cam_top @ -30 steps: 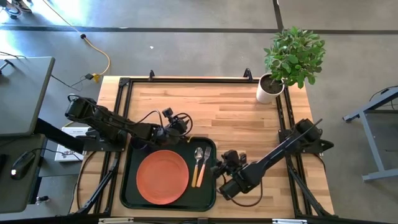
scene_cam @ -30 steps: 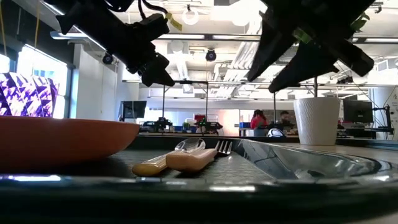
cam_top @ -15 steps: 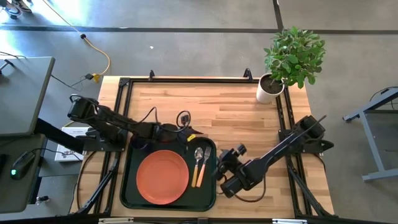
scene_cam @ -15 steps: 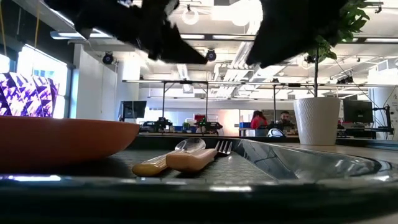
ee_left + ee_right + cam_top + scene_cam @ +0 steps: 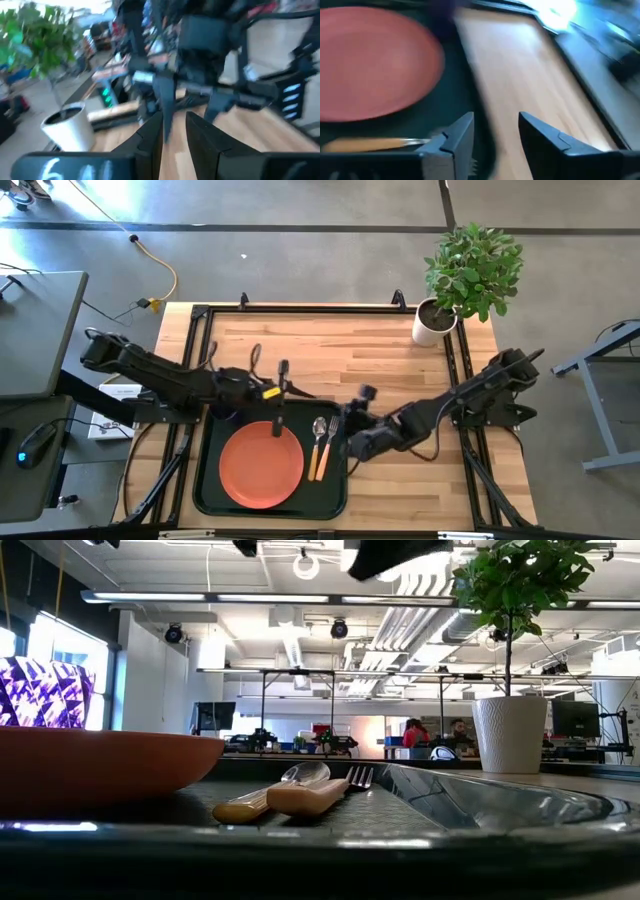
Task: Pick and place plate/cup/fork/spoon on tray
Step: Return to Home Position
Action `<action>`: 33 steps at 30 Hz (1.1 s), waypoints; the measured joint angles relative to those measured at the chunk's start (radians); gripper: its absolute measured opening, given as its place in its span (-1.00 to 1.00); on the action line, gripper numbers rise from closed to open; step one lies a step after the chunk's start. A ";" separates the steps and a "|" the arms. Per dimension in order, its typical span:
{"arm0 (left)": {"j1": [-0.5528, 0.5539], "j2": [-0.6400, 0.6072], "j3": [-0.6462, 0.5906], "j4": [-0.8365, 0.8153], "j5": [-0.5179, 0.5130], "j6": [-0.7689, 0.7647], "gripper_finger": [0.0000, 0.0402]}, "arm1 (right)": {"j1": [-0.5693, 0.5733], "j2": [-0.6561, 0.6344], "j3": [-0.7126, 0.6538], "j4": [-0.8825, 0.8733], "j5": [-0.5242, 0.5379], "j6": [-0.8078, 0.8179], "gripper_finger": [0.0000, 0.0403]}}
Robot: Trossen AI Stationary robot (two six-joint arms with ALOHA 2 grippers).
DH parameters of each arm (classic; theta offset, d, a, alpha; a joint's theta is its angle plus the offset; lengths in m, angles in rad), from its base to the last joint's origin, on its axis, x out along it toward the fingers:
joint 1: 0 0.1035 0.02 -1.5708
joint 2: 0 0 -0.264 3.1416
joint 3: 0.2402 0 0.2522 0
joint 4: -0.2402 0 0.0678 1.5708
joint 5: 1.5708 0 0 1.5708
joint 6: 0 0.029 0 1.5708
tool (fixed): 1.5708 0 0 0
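Dark tray [image 5: 205, 480] at the near edge of the table [image 5: 380, 350], holding four things: purple cup at its far left corner, orange-red plate [image 5: 261, 464] on its left part, spoon [image 5: 316, 442] and fork [image 5: 327, 442] side by side and touching on its right part, bowl and tines pointing away from the near edge. Same load seen level in the low view: plate [image 5: 100, 765], cup, spoon [image 5: 268, 792], fork [image 5: 322, 792], all within the tray rim [image 5: 320, 860]. Cup only partly visible in any view. White pot with green plant [image 5: 438, 320] at the far right corner of the table, well apart from the tray.

Left gripper [image 5: 281, 380] over the far rim of the tray, fingers [image 5: 150, 137] a narrow gap apart, holding nothing. Right gripper [image 5: 345, 428] just beside the fork at the tray's right rim, fingers [image 5: 457, 137] spread, empty.

Compared with a second ago: both arms lifted mostly out of the low view, left gripper swung toward the plate, right gripper moved up and in toward the tray; plate, spoon and fork unmoved.
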 joint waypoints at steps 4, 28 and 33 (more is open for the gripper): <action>-0.001 -0.088 -0.096 0.073 0.045 -0.001 -0.63 | -0.020 0.001 0.000 0.192 -0.252 -0.330 -0.39; 0.063 -0.530 -0.406 0.169 0.037 -0.020 -0.63 | -0.300 -0.802 -0.811 0.878 -0.387 -0.402 -0.94; 0.100 -0.536 -0.407 0.182 0.062 -0.058 -0.63 | -0.309 -0.996 -0.923 0.898 -0.826 -0.485 -0.94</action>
